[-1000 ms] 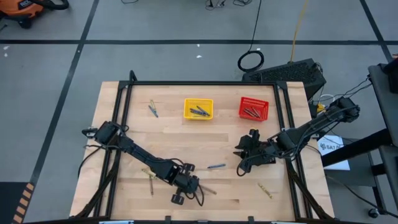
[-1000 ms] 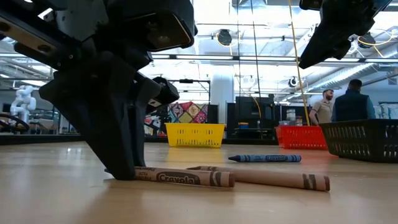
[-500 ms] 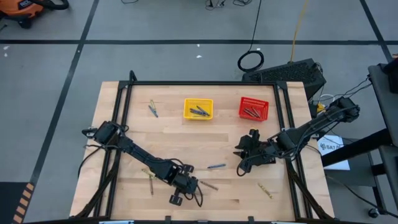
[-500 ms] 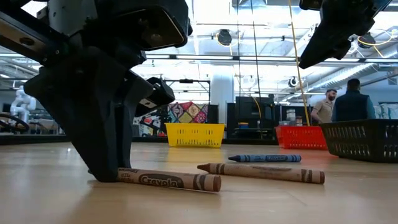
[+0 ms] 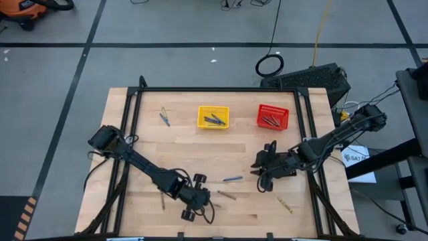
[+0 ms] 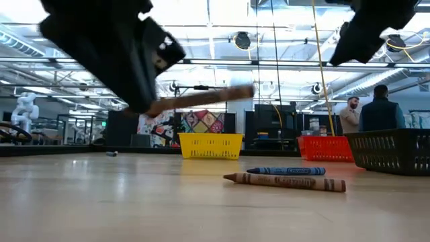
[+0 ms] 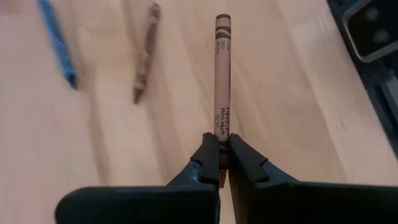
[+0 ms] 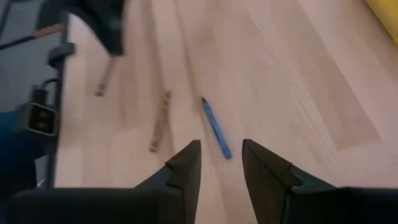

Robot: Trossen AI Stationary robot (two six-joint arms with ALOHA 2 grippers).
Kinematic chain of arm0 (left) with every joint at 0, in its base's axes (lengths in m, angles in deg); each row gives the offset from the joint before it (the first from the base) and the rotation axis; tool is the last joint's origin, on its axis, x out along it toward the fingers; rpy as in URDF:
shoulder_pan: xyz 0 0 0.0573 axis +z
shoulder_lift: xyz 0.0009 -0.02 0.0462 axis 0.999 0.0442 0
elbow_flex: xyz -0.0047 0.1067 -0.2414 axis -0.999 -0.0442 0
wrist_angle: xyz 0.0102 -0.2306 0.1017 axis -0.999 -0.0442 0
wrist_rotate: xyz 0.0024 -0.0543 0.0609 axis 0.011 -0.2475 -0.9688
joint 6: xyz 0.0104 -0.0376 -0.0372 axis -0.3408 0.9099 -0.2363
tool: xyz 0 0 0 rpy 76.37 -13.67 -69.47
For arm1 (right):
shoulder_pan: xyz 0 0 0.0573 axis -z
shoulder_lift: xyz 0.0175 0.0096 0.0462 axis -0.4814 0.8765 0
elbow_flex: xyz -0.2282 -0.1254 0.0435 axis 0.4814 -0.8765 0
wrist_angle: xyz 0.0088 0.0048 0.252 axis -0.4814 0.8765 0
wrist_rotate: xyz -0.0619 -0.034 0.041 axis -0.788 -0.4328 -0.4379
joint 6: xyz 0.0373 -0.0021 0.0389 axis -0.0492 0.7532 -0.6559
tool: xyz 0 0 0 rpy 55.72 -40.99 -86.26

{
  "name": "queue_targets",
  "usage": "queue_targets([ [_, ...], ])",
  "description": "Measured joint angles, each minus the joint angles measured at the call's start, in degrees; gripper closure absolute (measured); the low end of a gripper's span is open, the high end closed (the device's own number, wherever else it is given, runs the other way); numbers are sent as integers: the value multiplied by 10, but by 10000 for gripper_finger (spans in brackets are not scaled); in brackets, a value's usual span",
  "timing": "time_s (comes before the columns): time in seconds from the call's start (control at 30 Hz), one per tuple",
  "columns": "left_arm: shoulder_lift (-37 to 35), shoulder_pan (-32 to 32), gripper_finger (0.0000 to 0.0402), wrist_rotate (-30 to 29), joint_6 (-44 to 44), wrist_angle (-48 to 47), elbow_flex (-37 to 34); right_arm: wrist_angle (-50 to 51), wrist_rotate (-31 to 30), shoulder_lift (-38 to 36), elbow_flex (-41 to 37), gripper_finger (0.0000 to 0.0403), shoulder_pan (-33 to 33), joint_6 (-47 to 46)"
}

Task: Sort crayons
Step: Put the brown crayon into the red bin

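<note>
Two dark jointed arms with loose black cables, each ending in matte black, seemingly wedge-shaped fingers [image 7: 244,163]

1 brown crayon [image 7: 222,74] aloft (pinched in left pincer [image 7: 219,163]); several more, brown [image 6: 285,181] and blue [image 6: 287,171] among them, flat on wood.

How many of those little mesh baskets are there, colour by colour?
Yellow basket: 1
Red basket: 1
Black basket: 1
Total: 3
</note>
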Motion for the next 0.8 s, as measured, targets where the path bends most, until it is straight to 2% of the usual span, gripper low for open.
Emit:
queue_targets([
  [0.27,-3,1,396,-81,0,8,0,-88,-3,0,0,298,-36,96],
  [0.4,-3,8,396,-127,0,31,1,-131,-29,9,0,298,-60,146],
  [0.57,-4,21,396,-147,-2,90,1,-167,-39,38,0,298,-82,185],
  [0.8,-4,26,396,-166,-50,183,2,-179,-130,67,0,295,-119,195],
])
